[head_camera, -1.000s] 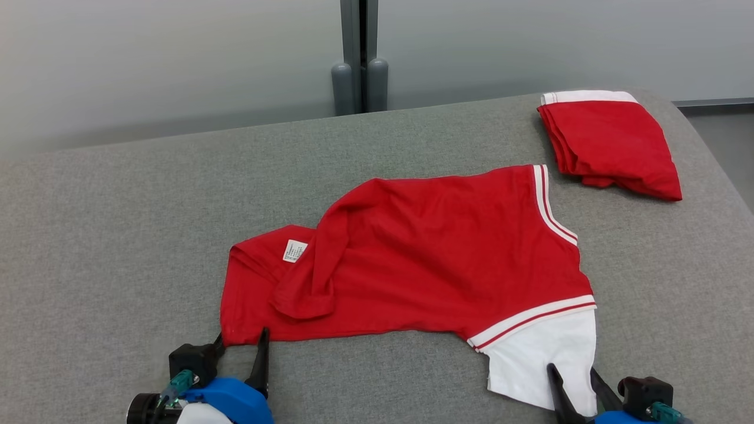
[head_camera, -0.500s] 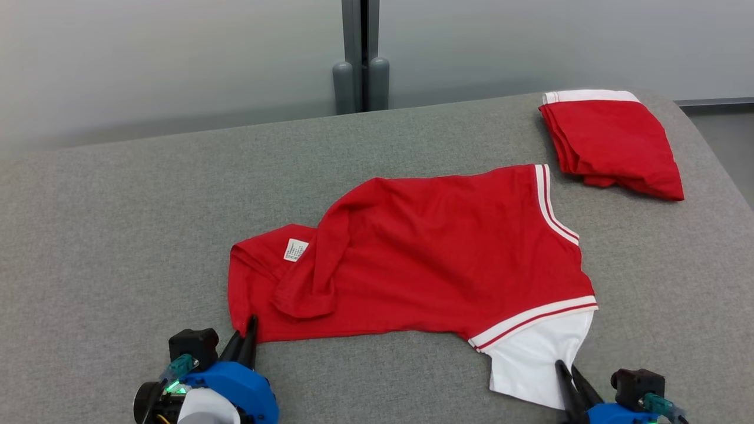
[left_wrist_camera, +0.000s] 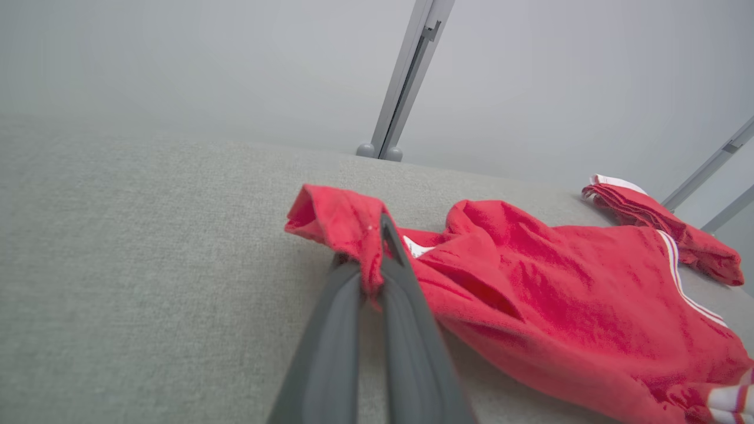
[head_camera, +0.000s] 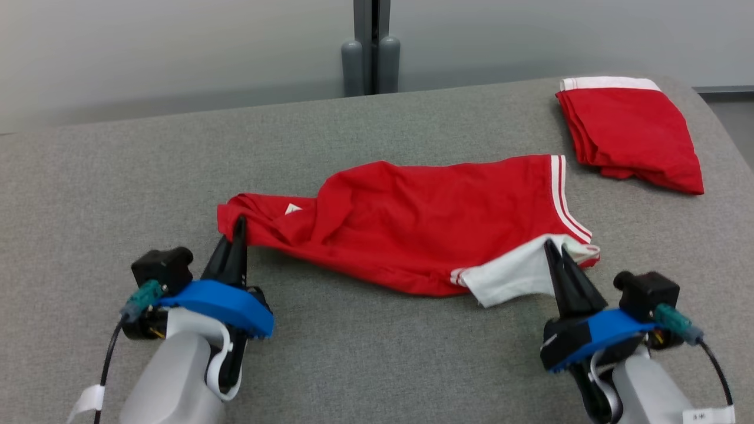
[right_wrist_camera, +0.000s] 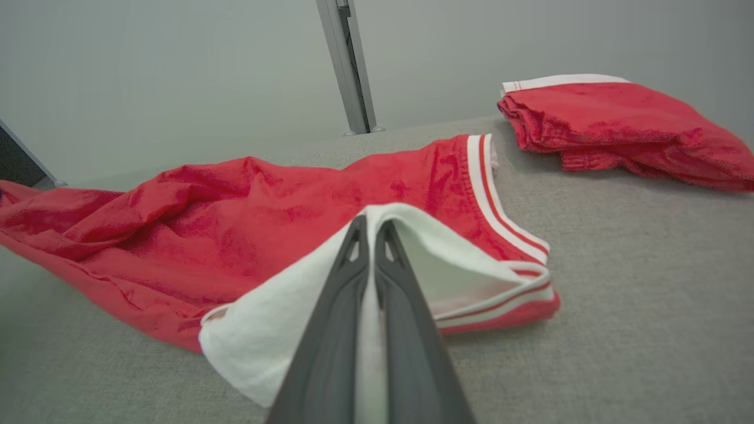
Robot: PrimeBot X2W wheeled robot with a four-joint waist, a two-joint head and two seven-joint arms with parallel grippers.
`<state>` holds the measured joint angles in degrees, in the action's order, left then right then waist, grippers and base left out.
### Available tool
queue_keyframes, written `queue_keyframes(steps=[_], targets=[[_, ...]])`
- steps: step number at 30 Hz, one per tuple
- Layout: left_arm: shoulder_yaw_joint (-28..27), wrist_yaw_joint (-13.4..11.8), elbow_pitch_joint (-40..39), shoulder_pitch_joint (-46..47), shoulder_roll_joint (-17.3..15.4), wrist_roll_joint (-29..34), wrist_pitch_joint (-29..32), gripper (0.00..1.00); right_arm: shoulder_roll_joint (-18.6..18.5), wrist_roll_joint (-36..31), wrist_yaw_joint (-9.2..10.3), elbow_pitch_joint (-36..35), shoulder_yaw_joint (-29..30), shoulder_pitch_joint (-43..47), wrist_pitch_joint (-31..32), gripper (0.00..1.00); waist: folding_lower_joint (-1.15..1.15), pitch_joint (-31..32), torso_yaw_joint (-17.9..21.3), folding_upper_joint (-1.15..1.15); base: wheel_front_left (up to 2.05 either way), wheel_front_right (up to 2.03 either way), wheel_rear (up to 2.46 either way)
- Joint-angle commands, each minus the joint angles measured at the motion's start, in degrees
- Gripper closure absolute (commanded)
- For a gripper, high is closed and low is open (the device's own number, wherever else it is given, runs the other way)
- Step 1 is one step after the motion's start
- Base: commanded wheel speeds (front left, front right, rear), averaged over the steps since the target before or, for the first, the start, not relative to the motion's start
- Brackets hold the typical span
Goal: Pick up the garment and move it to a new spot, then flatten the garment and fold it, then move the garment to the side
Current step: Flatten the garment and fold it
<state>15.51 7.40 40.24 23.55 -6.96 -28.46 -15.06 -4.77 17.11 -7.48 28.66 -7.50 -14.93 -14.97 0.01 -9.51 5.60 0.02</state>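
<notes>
Spanning the middle of the grey padded surface (head_camera: pixel 353 353), the red garment (head_camera: pixel 436 235) lies with its long axis left-right in the head view. The plain red end is toward the robot's left; the white-striped trim and white panel (head_camera: pixel 512 274) are toward its right. A small white label (head_camera: pixel 292 208) sits near the left end, half tucked in a fold, and its print is too small to read. Left gripper (head_camera: pixel 238 227) is clamped on the near-left corner, with red fabric bunched between the closed fingers and that corner up off the surface. Right gripper (head_camera: pixel 554 250) is pinched tight on the white panel at the near-right corner, cloth draped over both fingertips. The body between the two pinch points is creased, with a diagonal fold ridge left of centre. A second red garment (head_camera: pixel 633 132), folded with a white band on its far edge, sits at the far-right corner, near but not touching. A grey post (head_camera: pixel 371 47) stands behind the far edge.
</notes>
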Motion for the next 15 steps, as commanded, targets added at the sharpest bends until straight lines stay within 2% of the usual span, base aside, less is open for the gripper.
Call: queue_keyframes(steps=[1,6,9,15], targets=[[0.1,0.1,-0.8,2.3,-0.7,-0.9,-0.1,1.0,-0.8,-0.4,-0.03,-0.8,-0.4,-2.8,-0.3,1.0,-0.01,-0.7,-0.3,-0.02,0.0,0.0,0.0],[3.4,0.1,-0.5,12.1,-3.3,-4.0,0.6,1.0,-2.4,-0.2,-0.03,-1.9,-3.0,-14.7,-0.3,1.0,-0.01,-3.9,-0.8,-0.02,0.0,0.0,0.0],[4.6,0.1,0.8,20.6,-5.4,-5.4,2.4,1.0,-3.3,0.5,-0.03,-0.5,-5.0,-25.3,-0.2,1.0,-0.01,-7.1,-1.1,-0.02,0.0,0.0,0.0],[4.7,0.1,4.6,40.0,-6.9,-7.7,5.9,1.0,-3.7,7.9,-0.03,6.4,-4.8,-47.6,1.4,1.0,-0.01,-14.4,-1.2,-0.02,0.0,0.0,0.0]])
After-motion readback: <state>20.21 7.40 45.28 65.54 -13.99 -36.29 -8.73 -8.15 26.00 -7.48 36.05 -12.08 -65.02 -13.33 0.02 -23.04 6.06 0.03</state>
